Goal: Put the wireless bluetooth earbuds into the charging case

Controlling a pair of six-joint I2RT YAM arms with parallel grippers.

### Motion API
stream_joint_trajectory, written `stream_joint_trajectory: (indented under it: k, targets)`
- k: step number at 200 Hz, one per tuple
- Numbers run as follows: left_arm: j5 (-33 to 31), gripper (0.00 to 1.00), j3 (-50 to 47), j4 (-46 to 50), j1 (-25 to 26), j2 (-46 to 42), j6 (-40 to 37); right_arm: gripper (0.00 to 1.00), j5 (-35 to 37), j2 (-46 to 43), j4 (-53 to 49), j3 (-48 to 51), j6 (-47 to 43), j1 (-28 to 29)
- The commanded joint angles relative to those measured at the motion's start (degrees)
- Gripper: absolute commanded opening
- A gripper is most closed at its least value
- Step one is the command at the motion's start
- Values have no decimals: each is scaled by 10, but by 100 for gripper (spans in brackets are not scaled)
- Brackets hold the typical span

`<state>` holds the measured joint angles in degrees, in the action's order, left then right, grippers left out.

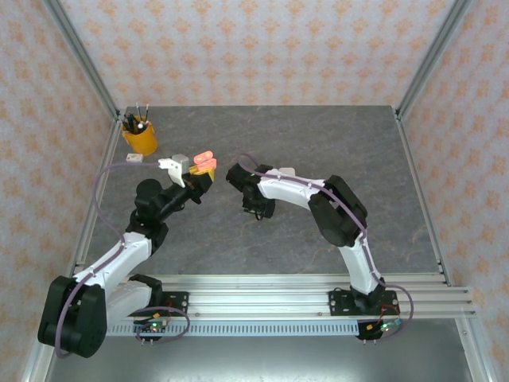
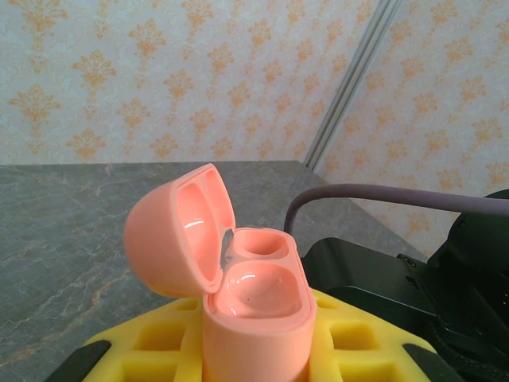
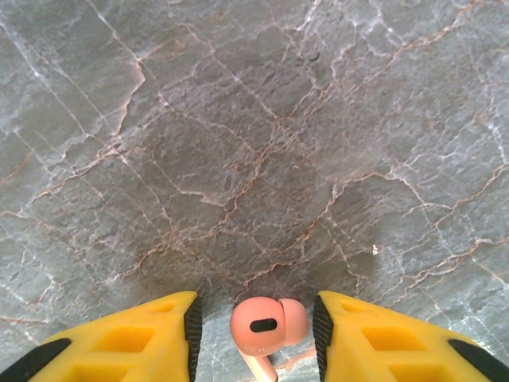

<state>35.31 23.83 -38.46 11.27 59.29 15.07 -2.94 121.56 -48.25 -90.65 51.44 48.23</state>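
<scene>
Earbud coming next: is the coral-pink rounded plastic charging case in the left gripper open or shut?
Open: the coral-pink rounded plastic charging case has its lid swung back, both wells exposed and empty.

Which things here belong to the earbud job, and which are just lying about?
Job in hand: coral-pink charging case, lid open, clamped in the left gripper; coral-pink earbud on the table, inside the open right gripper.
Lying about: orange pen cup; small white block beside it.
</scene>
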Motion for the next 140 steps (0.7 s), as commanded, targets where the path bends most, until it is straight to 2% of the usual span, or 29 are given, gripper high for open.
stream_joint_trajectory:
  k: [1,92,112,140]
  targets:
    - [-7,0,14,-23,3,-12,-11,41,28,12,-20,0,5,1]
    - [-2,0,22,-9,3,-14,-12,29,25,1,-1,27,2,-1]
    - [-2,0,23,-8,3,-14,-11,29,22,-4,6,33,3,-1]
    - [-3,0,27,-5,3,-13,-12,34,15,-11,11,36,4,-1]
